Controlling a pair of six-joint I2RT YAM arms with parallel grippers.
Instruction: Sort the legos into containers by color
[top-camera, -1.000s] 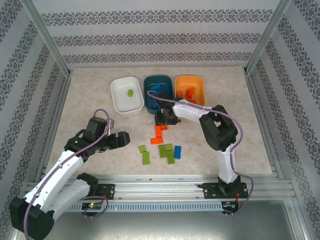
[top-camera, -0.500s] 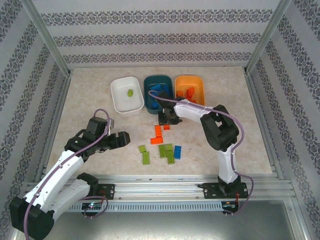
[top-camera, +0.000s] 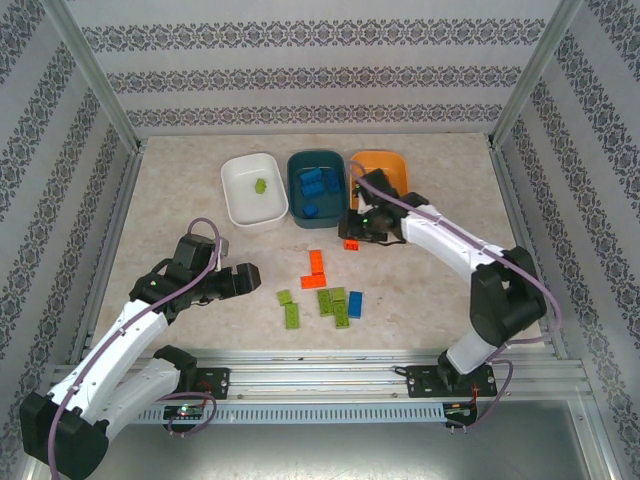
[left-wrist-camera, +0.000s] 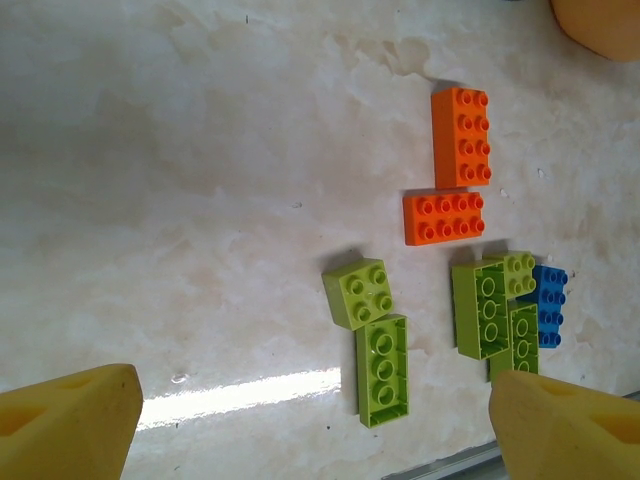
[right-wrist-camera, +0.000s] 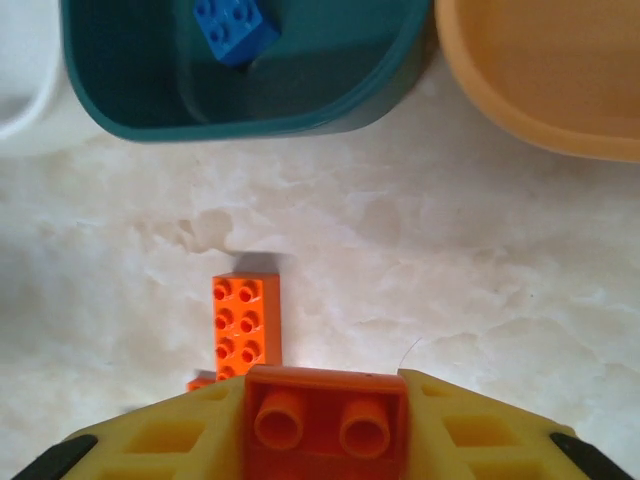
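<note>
Since the earlier frame the right arm has swung to the right, away from the loose pile. The left arm has not shifted.

Top view: the right tool (top-camera: 352, 232) sits just in front of the gap between the teal bowl (top-camera: 294, 205) and the orange bowl (top-camera: 388, 162), pinching a small orange brick (top-camera: 351, 244). The white bowl (top-camera: 229, 195) holds one green brick (top-camera: 260, 186). Several blue bricks (top-camera: 318, 185) lie in the teal bowl. The left tool (top-camera: 250, 278) is spread and holds nothing. It sits left of the pile on the surface (top-camera: 180, 200), which is made up of two orange bricks (top-camera: 316, 262), five lime bricks (top-camera: 292, 318) and a loose blue brick (top-camera: 355, 304).

Left wrist view: the left fingers (left-wrist-camera: 70, 425) stand wide apart at the lower corners, and the pile lies beyond them, untouched.

Right wrist view: the small orange brick is clamped between the right fingers (right-wrist-camera: 160, 440) with two studs showing. One of the two orange bricks lies on the surface just beyond. The teal bowl is ahead, and the orange bowl is at upper right.
</note>
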